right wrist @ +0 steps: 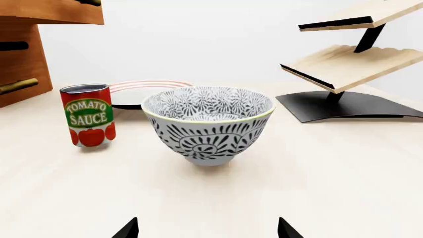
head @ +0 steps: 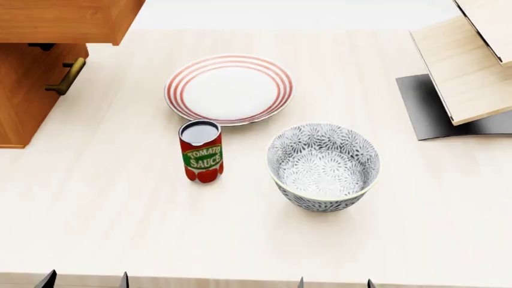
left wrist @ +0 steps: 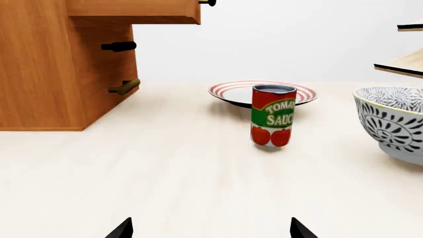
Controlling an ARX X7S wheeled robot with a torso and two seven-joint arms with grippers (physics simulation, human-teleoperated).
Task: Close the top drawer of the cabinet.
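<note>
The cabinet (head: 24, 90) is orange-brown wood and stands at the table's far left. It also shows in the left wrist view (left wrist: 46, 74) and the right wrist view (right wrist: 20, 64). Its top drawer (head: 64, 21) is pulled out and overhangs the table; it also shows in the left wrist view (left wrist: 132, 11). A lower brass handle (head: 66, 76) sits below it. My left gripper (head: 86, 280) is open and empty at the table's near edge, far from the drawer. My right gripper (head: 336, 282) is open and empty to its right. Only the fingertips show in the wrist views.
A tomato sauce can (head: 201, 150) stands mid-table. A red-striped plate (head: 229, 89) lies behind it. A patterned bowl (head: 323, 166) sits to the can's right. A pale plywood rack (head: 468, 66) on a dark base (head: 432, 108) stands at the far right.
</note>
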